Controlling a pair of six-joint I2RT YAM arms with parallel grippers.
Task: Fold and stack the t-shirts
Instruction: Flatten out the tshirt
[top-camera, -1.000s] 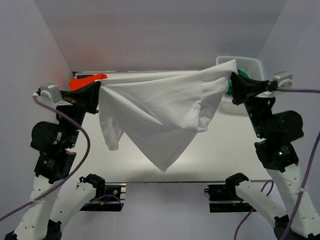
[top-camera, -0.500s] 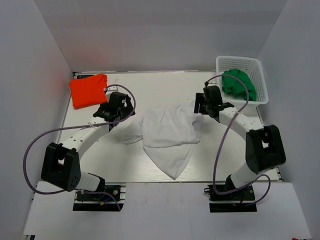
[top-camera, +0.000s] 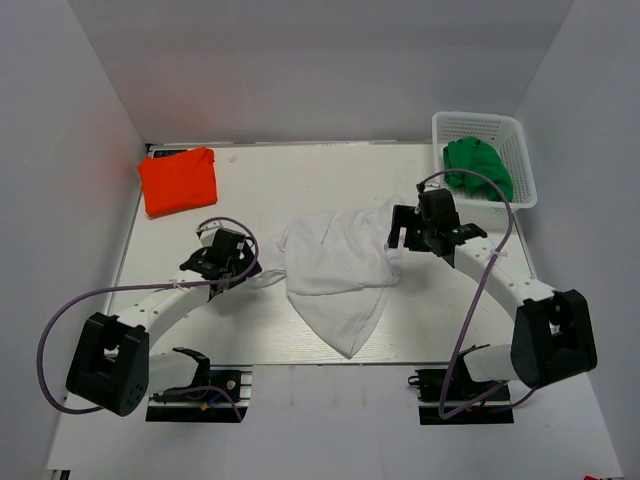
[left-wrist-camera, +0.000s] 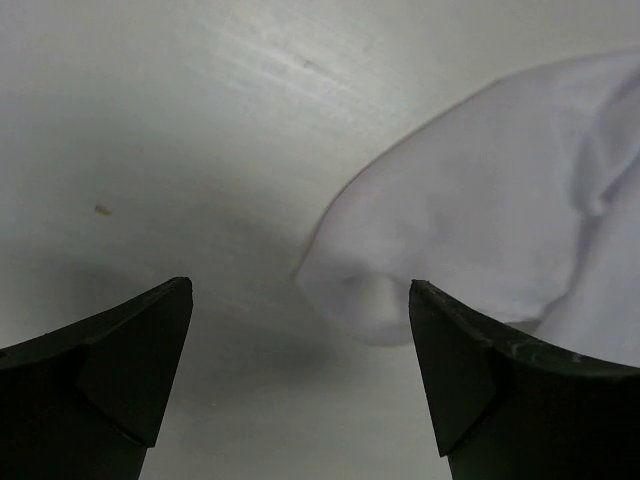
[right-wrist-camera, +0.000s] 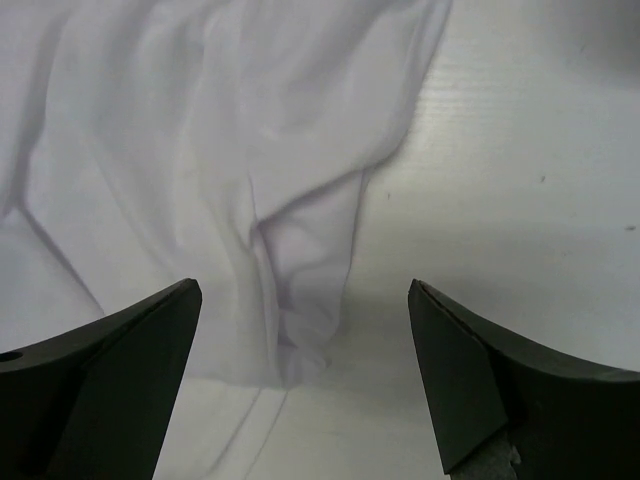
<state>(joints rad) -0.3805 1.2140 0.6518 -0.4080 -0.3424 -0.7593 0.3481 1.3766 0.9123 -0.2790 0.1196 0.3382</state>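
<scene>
The white t-shirt (top-camera: 335, 270) lies rumpled in the middle of the table, a point of cloth trailing toward the near edge. My left gripper (top-camera: 248, 268) is open just left of its sleeve; in the left wrist view the gripper (left-wrist-camera: 300, 287) holds nothing and the sleeve's tip (left-wrist-camera: 480, 230) lies just ahead of it. My right gripper (top-camera: 396, 232) is open at the shirt's right edge; in the right wrist view a bunched fold (right-wrist-camera: 300, 250) lies loose ahead of the open gripper (right-wrist-camera: 303, 288). The orange t-shirt (top-camera: 178, 180) lies folded at the back left. The green t-shirt (top-camera: 478, 168) sits crumpled in the basket.
A white lattice basket (top-camera: 524, 165) stands at the back right corner. White walls close in the table on the left, back and right. Both arms stretch low over the table, their purple cables looping beside them.
Both grippers have opened and let go of the white t-shirt, which was held spread in the air and now lies on the table. Both arms have come down low beside it.
</scene>
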